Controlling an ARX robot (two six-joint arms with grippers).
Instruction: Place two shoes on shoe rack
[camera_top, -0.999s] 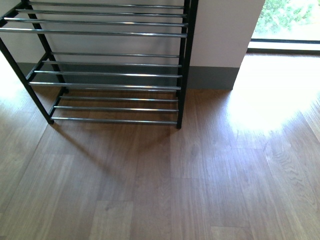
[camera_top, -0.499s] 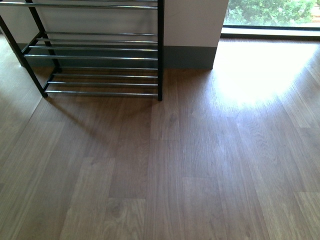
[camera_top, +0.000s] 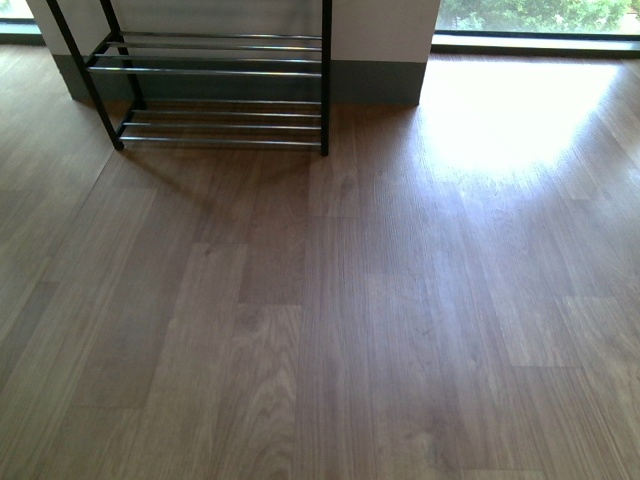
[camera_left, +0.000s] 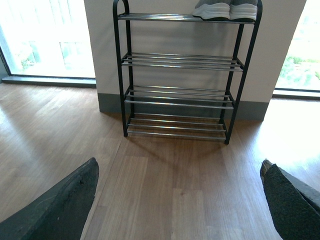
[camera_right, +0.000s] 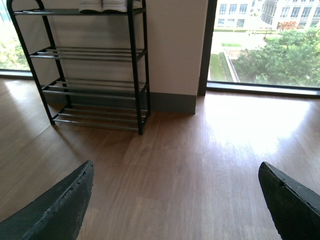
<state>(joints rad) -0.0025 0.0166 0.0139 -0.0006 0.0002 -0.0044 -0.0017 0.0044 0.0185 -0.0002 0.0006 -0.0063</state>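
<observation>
Both shoes (camera_left: 226, 9) sit side by side on the shoe rack's (camera_left: 175, 95) top tier, toward one end. They are mostly cropped, so this is probably the pair. They look light, soft knit over a firmer sole, and the heel collar seems the best hold. The left end effector (camera_left: 179, 167) and right end effector (camera_right: 176, 169) gape wide, empty.

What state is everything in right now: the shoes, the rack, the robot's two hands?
shoe rack: standing upright, lower three tiers bare.
two shoes: side by side on its top tier.
left hand: open, holding nothing.
right hand: open, holding nothing.
</observation>
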